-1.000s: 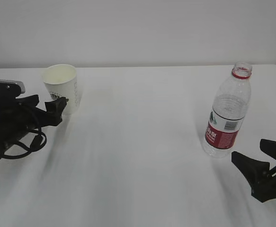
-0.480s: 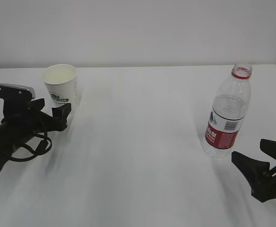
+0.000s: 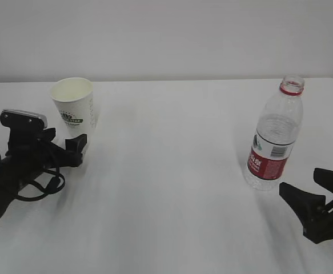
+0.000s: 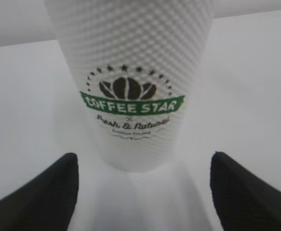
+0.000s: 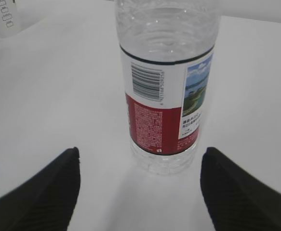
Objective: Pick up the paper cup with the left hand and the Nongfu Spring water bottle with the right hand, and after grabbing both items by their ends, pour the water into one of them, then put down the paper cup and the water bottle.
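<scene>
The white paper cup (image 3: 73, 103) with its green round logo stands upright at the back left, empty as far as I can see. My left gripper (image 3: 67, 141) is low on the table just in front of it, open and not touching. The left wrist view has the paper cup (image 4: 130, 82) centred beyond the left gripper (image 4: 142, 155). The Nongfu Spring water bottle (image 3: 275, 137) stands uncapped on the right. Short of its base, my right gripper (image 3: 301, 182) is open. The right wrist view shows the bottle (image 5: 167, 86) ahead of the right gripper (image 5: 140, 149). Water is not clearly discernible.
The white table (image 3: 172, 171) runs back to a pale wall. Its right edge passes just beyond the bottle. Black cables loop beside the left arm (image 3: 35, 180). The cup's side (image 5: 0, 17) shows at the top left of the right wrist view.
My left gripper has slid down and a little right in the exterior view, away from the cup's side, so the logo now shows. The cup, bottle and right arm have not moved.
</scene>
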Tool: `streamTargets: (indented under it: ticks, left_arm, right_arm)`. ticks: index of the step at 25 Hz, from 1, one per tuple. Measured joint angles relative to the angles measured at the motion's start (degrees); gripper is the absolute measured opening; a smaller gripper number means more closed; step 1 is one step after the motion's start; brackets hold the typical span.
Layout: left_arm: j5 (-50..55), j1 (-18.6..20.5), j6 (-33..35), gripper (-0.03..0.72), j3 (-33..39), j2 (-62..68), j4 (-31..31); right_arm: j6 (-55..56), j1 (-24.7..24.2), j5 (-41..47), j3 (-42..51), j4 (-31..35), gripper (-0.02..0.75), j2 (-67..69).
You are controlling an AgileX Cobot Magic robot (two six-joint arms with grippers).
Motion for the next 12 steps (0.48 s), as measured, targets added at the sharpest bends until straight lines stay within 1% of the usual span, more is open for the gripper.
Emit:
streamTargets:
  ticks: [12]
  left_arm:
    - [2.16, 0.0, 0.0, 0.611, -7.04, 0.95, -0.84]
  right_arm:
    - [0.6, 0.0, 0.0, 0.0, 0.0, 0.59, 0.56]
